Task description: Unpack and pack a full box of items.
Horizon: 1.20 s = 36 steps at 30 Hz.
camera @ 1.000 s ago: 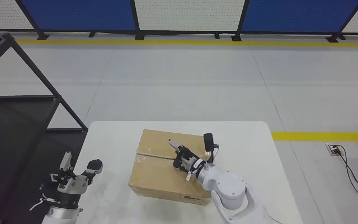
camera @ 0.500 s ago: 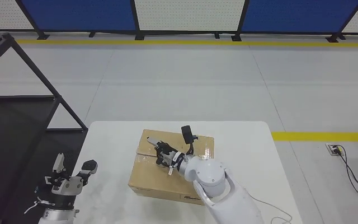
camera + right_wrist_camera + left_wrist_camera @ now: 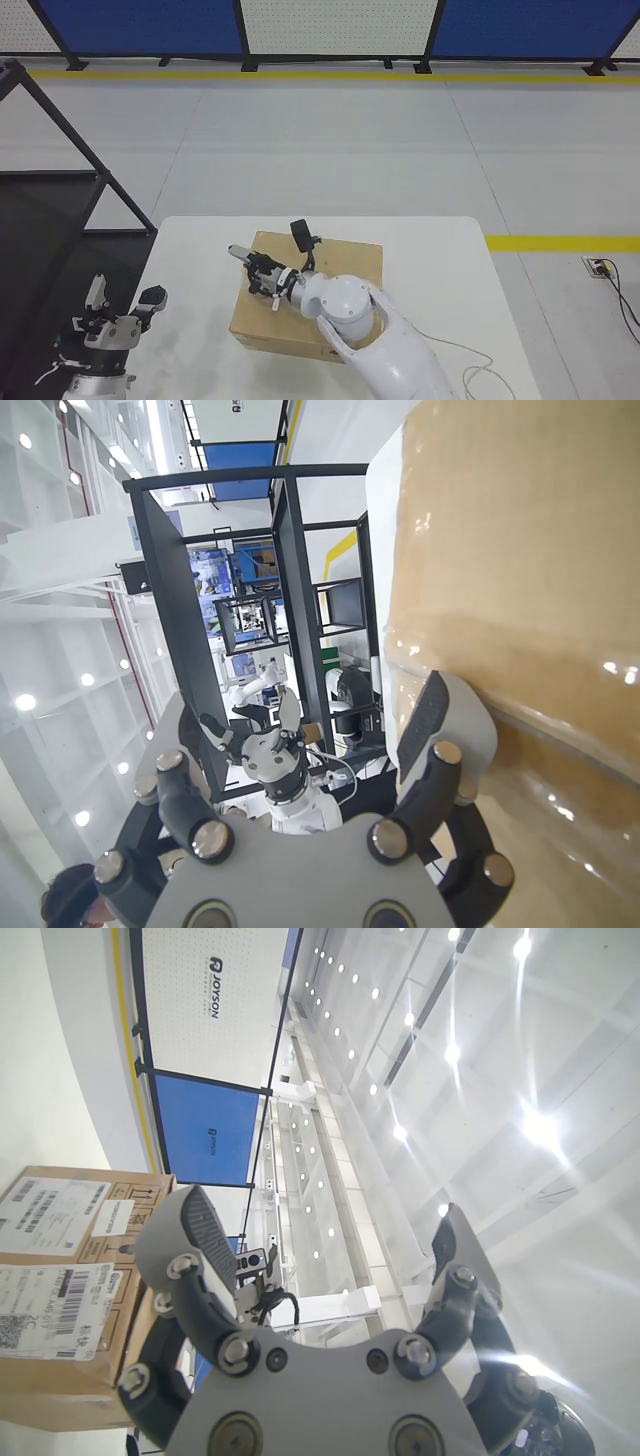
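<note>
The cardboard box (image 3: 350,258) sits shut near the middle of the white table (image 3: 450,250), its top seam sealed with clear tape (image 3: 530,725). The right pincer (image 3: 246,264) hangs over the box's far corner on the robot's left, so most of the carton lies behind and beneath it. In its wrist view the right pincer (image 3: 307,695) is released, fingers spread wide. One finger (image 3: 425,720) lies along the taped cardboard (image 3: 500,550), so close that I cannot tell whether it touches, and the other finger stands out past the box's edge. The left pincer (image 3: 115,322) is well apart from the carton, off beyond the table's left edge, with the box away on its right-hand side and the black rack (image 3: 60,200) beyond it. It too is released (image 3: 325,1223), fingers splayed and aimed up toward the ceiling lights. From there the box's side (image 3: 60,1378) shows beside one finger, pasted with white labels (image 3: 55,1215). Between the right pincer's spread fingers the left pincer (image 3: 250,720) shows farther off.
</note>
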### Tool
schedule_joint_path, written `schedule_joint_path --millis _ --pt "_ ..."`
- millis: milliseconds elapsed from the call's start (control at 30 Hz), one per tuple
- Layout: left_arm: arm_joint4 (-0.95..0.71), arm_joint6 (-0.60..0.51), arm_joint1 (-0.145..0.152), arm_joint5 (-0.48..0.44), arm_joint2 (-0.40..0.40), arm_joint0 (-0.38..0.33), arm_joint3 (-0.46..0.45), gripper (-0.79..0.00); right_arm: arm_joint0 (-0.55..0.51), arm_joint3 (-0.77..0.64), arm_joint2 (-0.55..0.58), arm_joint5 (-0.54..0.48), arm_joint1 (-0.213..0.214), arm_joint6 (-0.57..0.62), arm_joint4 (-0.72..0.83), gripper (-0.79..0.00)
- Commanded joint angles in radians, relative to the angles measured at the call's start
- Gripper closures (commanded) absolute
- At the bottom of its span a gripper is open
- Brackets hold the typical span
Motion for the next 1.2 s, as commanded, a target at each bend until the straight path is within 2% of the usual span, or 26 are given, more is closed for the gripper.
schedule_joint_path --millis 0,200,400,667,867,1167 --pt "0.001 -0.003 0.000 -0.001 -0.002 0.002 -0.001 -0.785 0.014 0.021 -0.010 -0.018 -0.009 -0.005 0.015 -0.785" --pt "-0.013 -0.006 0.000 -0.007 -0.014 0.010 0.000 -0.785 0.055 0.083 -0.028 -0.065 -0.038 -0.033 0.068 -0.785" --pt "-0.019 -0.008 -0.001 -0.011 -0.018 0.014 0.002 -0.785 0.092 0.149 -0.048 -0.059 -0.058 -0.026 0.077 -0.785" --pt "-0.016 -0.012 -0.001 -0.010 -0.012 0.011 0.003 -0.785 0.073 0.168 -0.002 -0.049 -0.047 -0.018 0.039 -0.785" --pt "-0.003 -0.013 -0.001 -0.002 -0.004 0.006 -0.001 -0.785 -0.010 0.069 0.074 -0.015 -0.010 -0.007 -0.034 -0.785" --pt "0.024 -0.009 -0.002 0.006 0.020 -0.002 -0.012 -0.785 -0.218 -0.214 0.231 0.042 0.055 0.013 -0.147 -0.785"
